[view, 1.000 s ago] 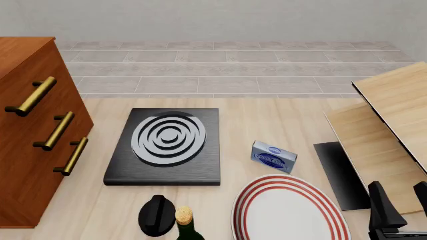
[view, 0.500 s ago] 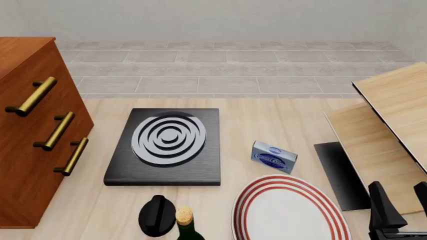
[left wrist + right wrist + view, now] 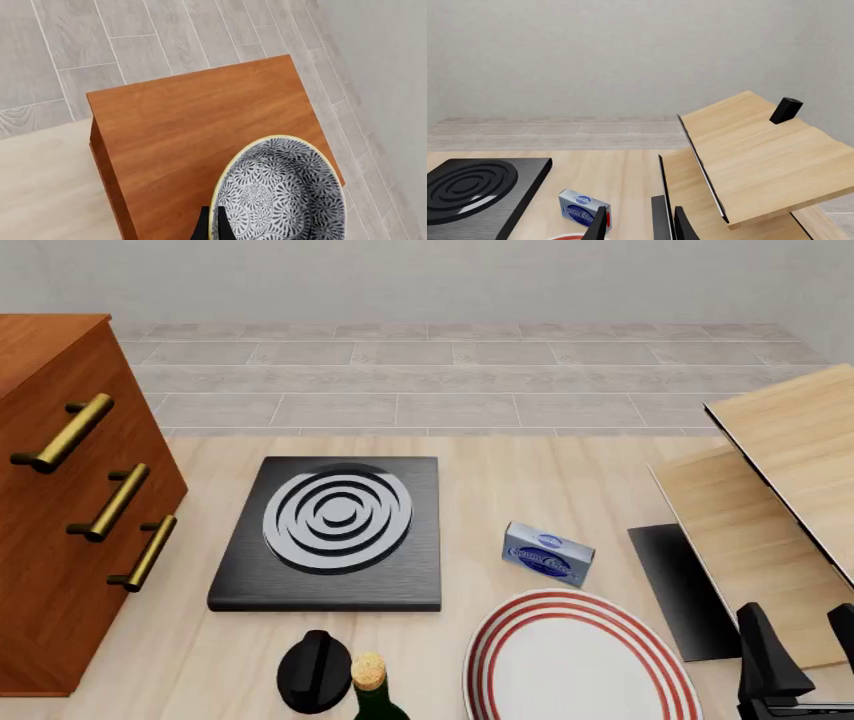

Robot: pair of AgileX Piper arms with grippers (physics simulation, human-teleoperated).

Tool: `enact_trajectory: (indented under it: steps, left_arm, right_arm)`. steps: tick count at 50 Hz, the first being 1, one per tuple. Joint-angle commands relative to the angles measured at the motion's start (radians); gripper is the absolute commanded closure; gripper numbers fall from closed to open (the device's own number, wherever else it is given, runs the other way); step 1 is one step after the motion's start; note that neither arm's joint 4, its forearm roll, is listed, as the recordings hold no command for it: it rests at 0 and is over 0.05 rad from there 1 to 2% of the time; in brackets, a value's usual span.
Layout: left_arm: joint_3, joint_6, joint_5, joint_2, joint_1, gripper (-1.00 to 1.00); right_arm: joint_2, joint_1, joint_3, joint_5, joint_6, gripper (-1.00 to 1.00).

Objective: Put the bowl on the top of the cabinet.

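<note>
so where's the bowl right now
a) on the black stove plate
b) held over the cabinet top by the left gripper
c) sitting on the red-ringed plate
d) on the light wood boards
b: the left wrist view shows the bowl pinched at its rim by the left gripper, above the top of the cabinet.

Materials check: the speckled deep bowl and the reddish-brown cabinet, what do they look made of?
Deep round bowl with dark blue leafy speckle and yellowish rim: looks like glazed ceramic, going by the printed pattern and smooth rim, though it is a render. Large reddish-brown cabinet: looks like wood with a satin finish, visible grain on top; its bar handles look like brass, with a golden sheen.
</note>
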Motion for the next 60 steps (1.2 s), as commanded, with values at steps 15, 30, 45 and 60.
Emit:
enact_trajectory:
  steps: [15,30,45,60]
  left_arm:
    - [0.049,-0.048,-0.023,-0.028,-0.022,-1.00]
    - [0.017,-0.051,-0.013,-0.058,-0.017,-1.00]
    - [-0.028,-0.056,0.022,-0.113,-0.020,-1.00]
    - [-0.026,-0.067,0.046,-0.192,-0.039,-1.00]
  right_arm:
    - [0.000,0.000,0.000,0.000,0.000,-1.00]
    - [0.000,0.000,0.000,0.000,0.000,-1.00]
    - [0.000,0.000,0.000,0.000,0.000,-1.00]
    - [0.000,0.000,0.000,0.000,0.000,-1.00]
